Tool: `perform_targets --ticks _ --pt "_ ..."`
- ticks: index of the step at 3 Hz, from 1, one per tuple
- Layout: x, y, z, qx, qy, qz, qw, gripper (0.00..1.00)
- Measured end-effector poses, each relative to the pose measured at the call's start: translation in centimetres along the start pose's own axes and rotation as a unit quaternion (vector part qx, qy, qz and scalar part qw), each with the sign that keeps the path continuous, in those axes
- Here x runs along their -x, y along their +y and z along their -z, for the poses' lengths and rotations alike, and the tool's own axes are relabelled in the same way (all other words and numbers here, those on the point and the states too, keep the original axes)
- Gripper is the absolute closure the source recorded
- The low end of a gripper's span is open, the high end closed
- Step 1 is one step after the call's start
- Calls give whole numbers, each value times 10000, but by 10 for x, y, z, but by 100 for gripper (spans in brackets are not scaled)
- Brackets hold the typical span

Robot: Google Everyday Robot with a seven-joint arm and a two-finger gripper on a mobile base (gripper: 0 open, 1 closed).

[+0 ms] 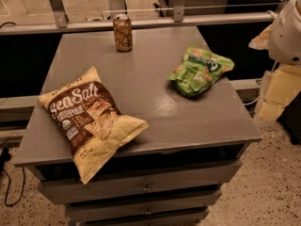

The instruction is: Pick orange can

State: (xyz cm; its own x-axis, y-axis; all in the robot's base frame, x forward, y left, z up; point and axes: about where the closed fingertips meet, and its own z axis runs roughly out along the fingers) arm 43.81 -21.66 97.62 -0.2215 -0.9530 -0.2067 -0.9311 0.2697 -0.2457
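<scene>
The orange can (pixel 122 33) stands upright near the far edge of the grey table top (pixel 146 102), a little left of the middle. It is orange-brown with a silver top and pale markings on its side. Nothing touches it. My gripper is open and in view. It shows below a white rounded part of my arm (pixel 287 32) at the right edge, well to the right of the can and beyond the table's side.
A yellow and brown "Sea Salt" chip bag (pixel 91 121) lies at the front left, overhanging the table's front edge. A green chip bag (pixel 200 70) lies at the right. A metal rail (pixel 141 22) runs behind the table. Drawers (pixel 146 187) sit below the top.
</scene>
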Motion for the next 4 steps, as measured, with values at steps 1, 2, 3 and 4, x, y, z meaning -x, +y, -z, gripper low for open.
perform_targets --ticks 1,2,3,4 --pt "0 0 0 -1 0 0 10000 0" --pt "21 -20 -24 83 -321 73 9994 0" --pt "64 -64 -72 202 -861 -26 9961 0" --pt "110 -110 -117 274 -1404 -277 9893 0"
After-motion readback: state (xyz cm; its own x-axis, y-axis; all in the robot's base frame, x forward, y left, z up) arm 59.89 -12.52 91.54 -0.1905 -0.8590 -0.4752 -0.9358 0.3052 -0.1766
